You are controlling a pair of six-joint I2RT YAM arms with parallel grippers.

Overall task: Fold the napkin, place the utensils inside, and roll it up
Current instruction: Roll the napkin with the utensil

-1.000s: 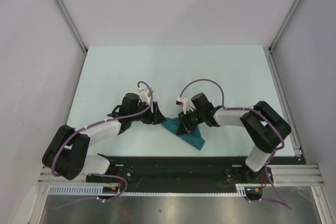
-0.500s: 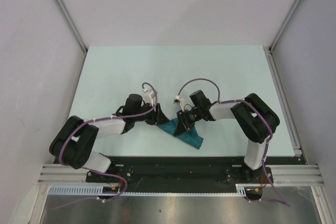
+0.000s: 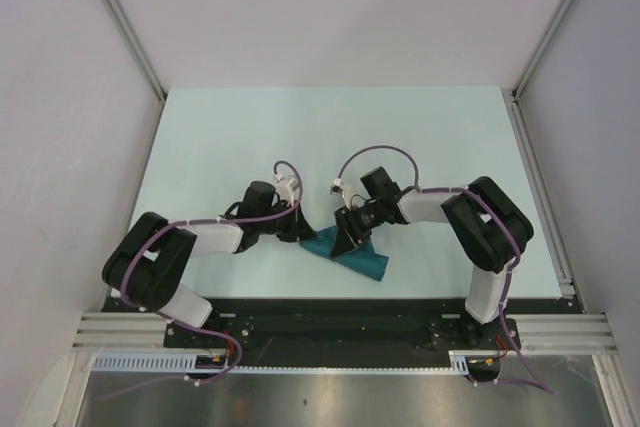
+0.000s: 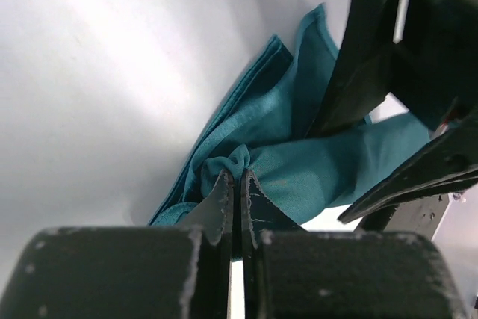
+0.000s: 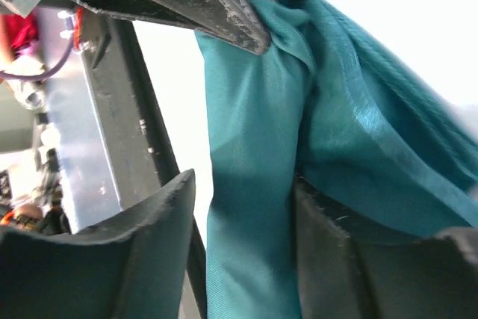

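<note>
The teal napkin (image 3: 366, 264) lies bunched and partly rolled on the table near the front edge, between the two grippers. My left gripper (image 3: 308, 237) is shut on a small pinch of cloth at the napkin's left end (image 4: 237, 159). My right gripper (image 3: 346, 243) stands open astride the napkin (image 5: 254, 155); the cloth rests against its right finger (image 5: 328, 237), and a gap shows at its left finger (image 5: 160, 214). The left gripper's fingertips (image 5: 237, 20) show at the top of the right wrist view. No utensils are in view.
The pale table (image 3: 330, 137) stretches behind the arms, bounded by grey walls and metal rails (image 3: 540, 187). A black base rail (image 3: 330, 312) runs just in front of the napkin. The two grippers stand very close together over the cloth.
My left gripper has slid right onto the napkin's left end and shut on it. The right gripper's jaws have widened around the cloth.
</note>
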